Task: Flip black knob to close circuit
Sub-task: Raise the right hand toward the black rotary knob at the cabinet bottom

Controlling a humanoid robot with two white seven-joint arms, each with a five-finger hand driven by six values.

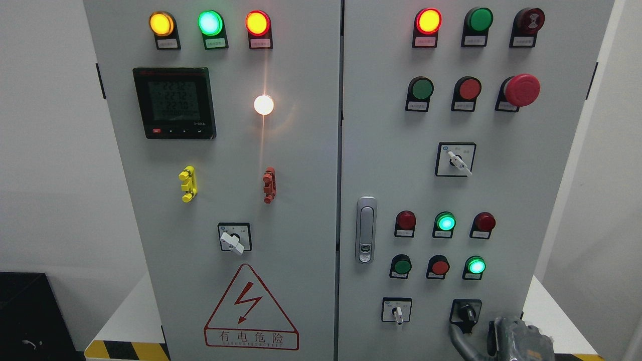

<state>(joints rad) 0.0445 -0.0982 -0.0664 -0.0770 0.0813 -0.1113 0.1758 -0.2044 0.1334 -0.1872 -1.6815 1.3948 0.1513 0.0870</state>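
Note:
The black knob (469, 313) sits on a black plate at the bottom right of the grey cabinet's right door (501, 190), its handle roughly upright. My right hand (475, 326) comes in from the lower right edge, just beneath the knob. One grey finger (457, 340) curves up to the plate's lower left corner, and another finger (496, 328) stands to the knob's right. The fingers are spread and nothing is held between them. My left hand is out of view.
A white selector switch (397, 315) sits left of the knob, with lit green lamps (475, 266) and red and green buttons above. A door latch (366, 229) is at the seam. A red emergency stop (521, 90) protrudes at the upper right.

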